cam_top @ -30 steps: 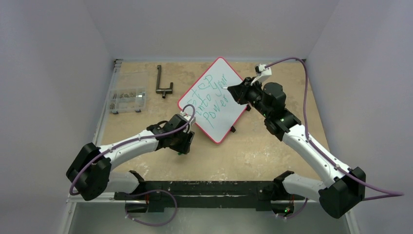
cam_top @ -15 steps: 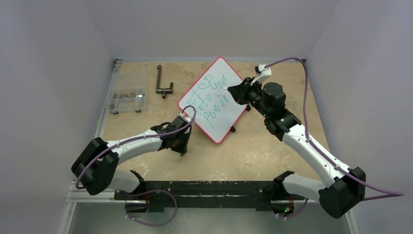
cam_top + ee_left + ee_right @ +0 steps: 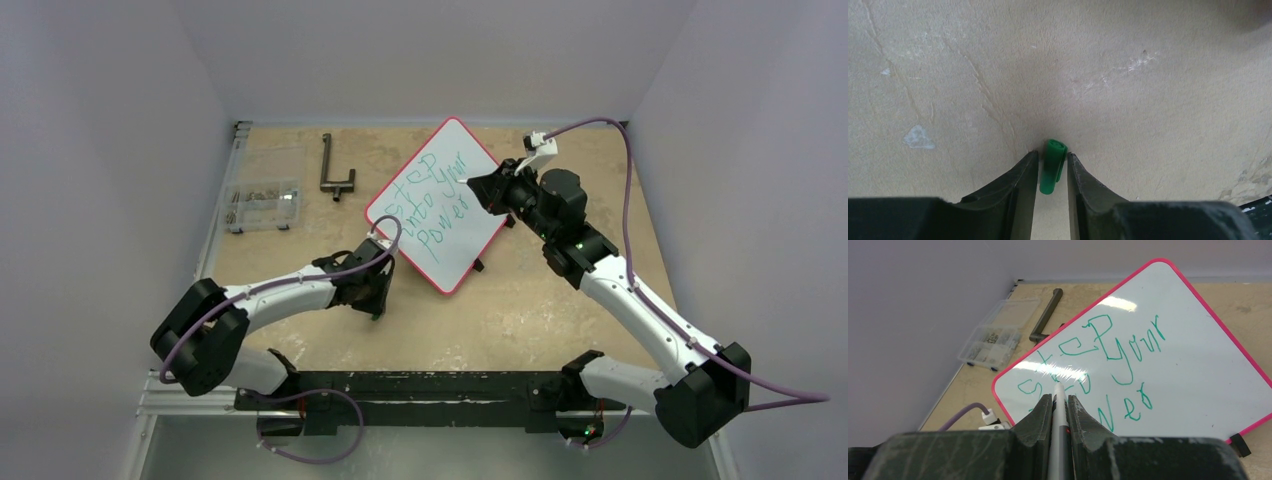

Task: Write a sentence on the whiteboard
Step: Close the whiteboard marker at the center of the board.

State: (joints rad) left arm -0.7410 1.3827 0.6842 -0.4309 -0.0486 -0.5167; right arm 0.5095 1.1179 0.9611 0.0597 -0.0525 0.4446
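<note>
The whiteboard (image 3: 462, 148) with its red rim lies tilted at the table's middle back, also in the right wrist view (image 3: 1198, 365). The sentence (image 3: 432, 205) is in green marker, three lines reading "step into your power" (image 3: 1108, 352). My right gripper (image 3: 472, 188) is at the board's right edge, shut on a grey-white marker (image 3: 1060, 412) whose tip points over the board; the gripper (image 3: 1059, 396) is above the writing. My left gripper (image 3: 375, 308) is low over the table, just off the board's near-left edge. Its fingers (image 3: 1052, 154) straddle a green marker cap (image 3: 1053, 167) lying on the table, with narrow gaps either side.
A clear plastic box of small parts (image 3: 262, 205) sits at the left edge of the table. A dark metal L-shaped tool (image 3: 335, 170) lies to the right of it. Purple-grey walls close in on three sides. A black foot (image 3: 478, 265) sticks out under the board.
My left arm's elbow and shoulder have swung slightly right and the left gripper's jaws have narrowed around the green cap. The right arm and the board have not moved.
</note>
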